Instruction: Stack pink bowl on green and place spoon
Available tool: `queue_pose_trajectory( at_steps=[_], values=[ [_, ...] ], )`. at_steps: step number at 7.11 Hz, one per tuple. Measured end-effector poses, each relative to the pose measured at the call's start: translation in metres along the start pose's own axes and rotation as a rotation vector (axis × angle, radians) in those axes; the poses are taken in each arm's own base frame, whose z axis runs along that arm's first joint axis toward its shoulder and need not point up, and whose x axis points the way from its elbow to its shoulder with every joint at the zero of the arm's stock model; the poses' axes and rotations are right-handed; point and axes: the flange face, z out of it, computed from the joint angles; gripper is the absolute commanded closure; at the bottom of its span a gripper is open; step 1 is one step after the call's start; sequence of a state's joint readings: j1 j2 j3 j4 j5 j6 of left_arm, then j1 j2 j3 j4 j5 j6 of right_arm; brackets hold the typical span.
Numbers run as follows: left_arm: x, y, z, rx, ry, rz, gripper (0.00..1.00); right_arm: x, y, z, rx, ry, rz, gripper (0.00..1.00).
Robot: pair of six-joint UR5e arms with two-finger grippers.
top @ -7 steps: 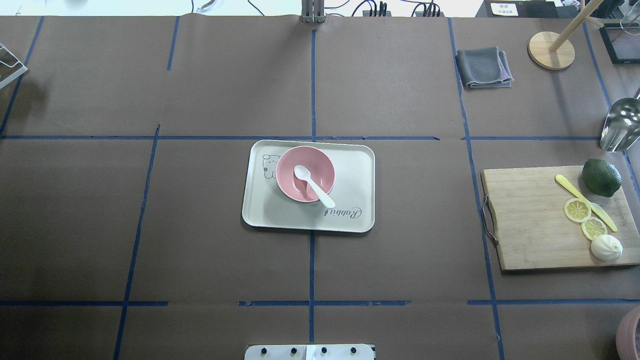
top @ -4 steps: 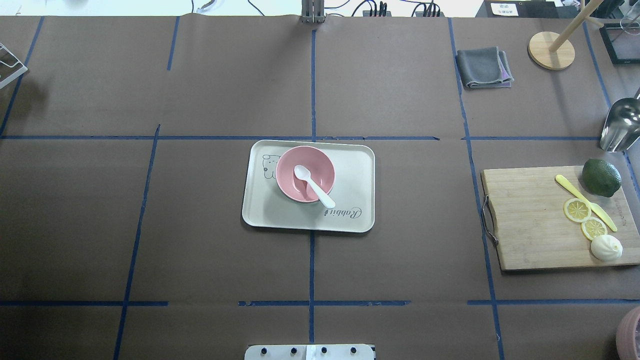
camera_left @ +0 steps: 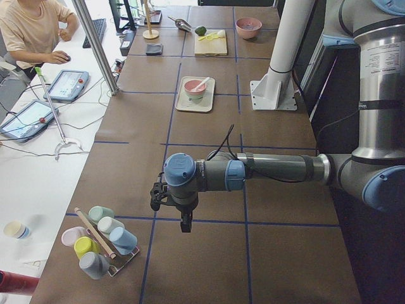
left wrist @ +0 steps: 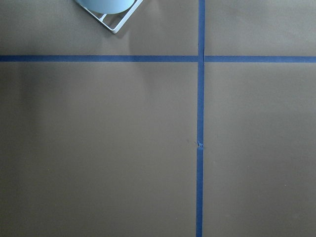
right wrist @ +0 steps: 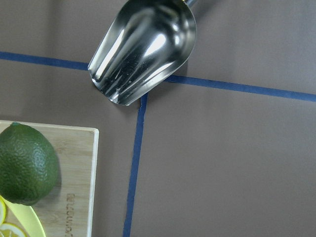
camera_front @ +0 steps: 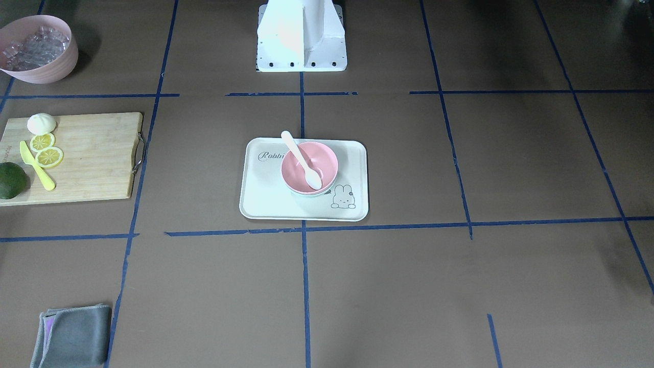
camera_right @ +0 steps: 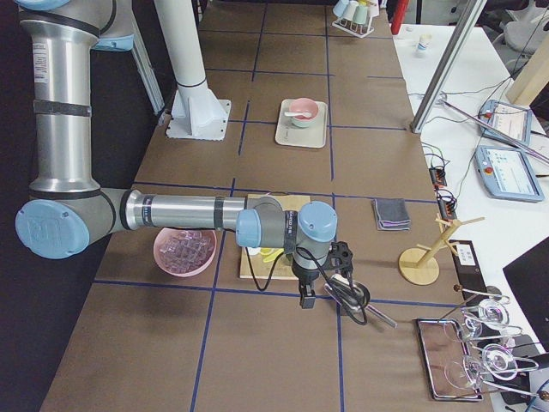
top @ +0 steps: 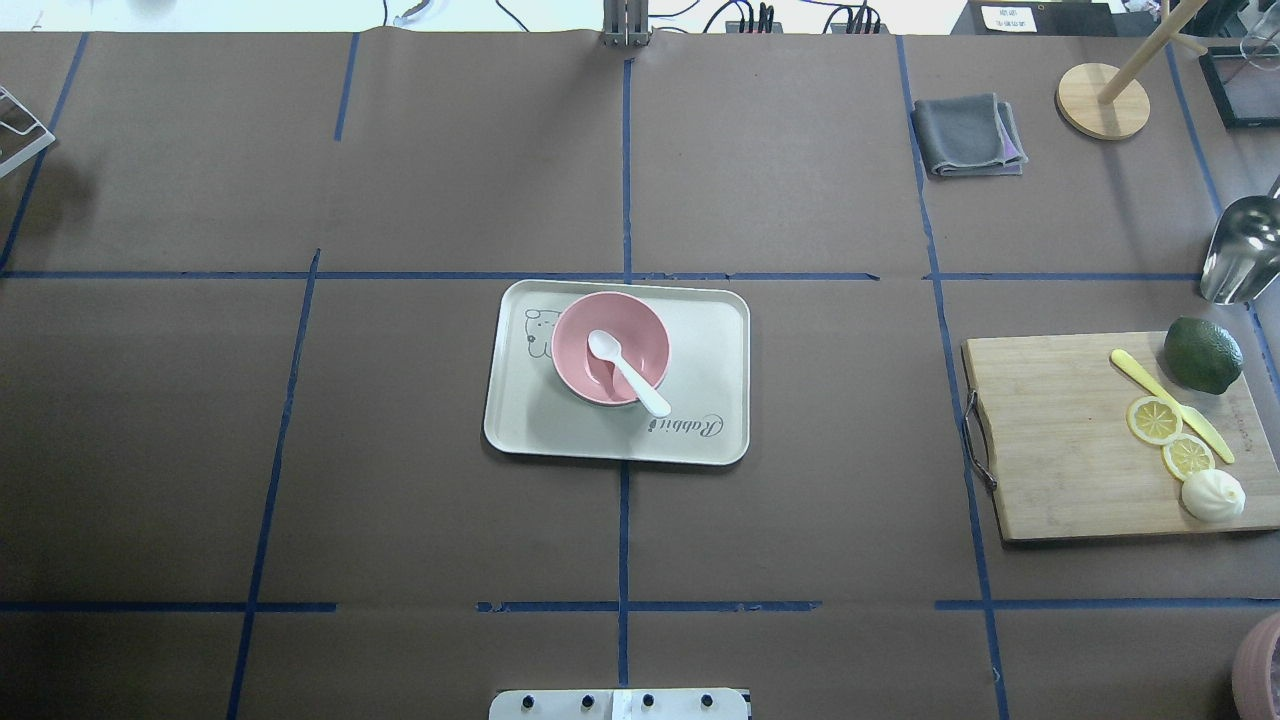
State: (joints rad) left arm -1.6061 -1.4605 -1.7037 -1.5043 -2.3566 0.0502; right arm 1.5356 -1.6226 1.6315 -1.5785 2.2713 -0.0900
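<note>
The pink bowl (top: 578,335) sits on a cream tray (top: 705,350) at the table's middle. A white spoon (top: 628,375) lies in it, its handle over the near rim. In the front-facing view a thin pale green edge of the green bowl (camera_front: 312,195) shows under the pink bowl (camera_front: 323,159), with the spoon (camera_front: 301,158) across it. My left gripper (camera_left: 183,221) hangs over bare table far to the left, shown only in the left side view. My right gripper (camera_right: 306,296) hangs far to the right near a metal scoop (camera_right: 347,296). I cannot tell whether either is open or shut.
A wooden cutting board (top: 1060,440) at the right holds a lime (top: 1202,354), lemon slices, a yellow knife and a white bun. A grey cloth (top: 966,135) and a wooden stand (top: 1102,100) are at the far right. A cup rack (camera_left: 100,239) stands at the left end.
</note>
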Motion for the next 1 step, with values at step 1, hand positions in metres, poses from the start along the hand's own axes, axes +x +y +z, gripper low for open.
queue_pose_trajectory(
  at_steps=[1],
  values=[
    [-0.0009,0.0029,0.0011,-0.002,0.001,-0.002,0.0,-0.0002,0.0001,0.0001,0.0,-0.002,0.001,0.0]
  ],
)
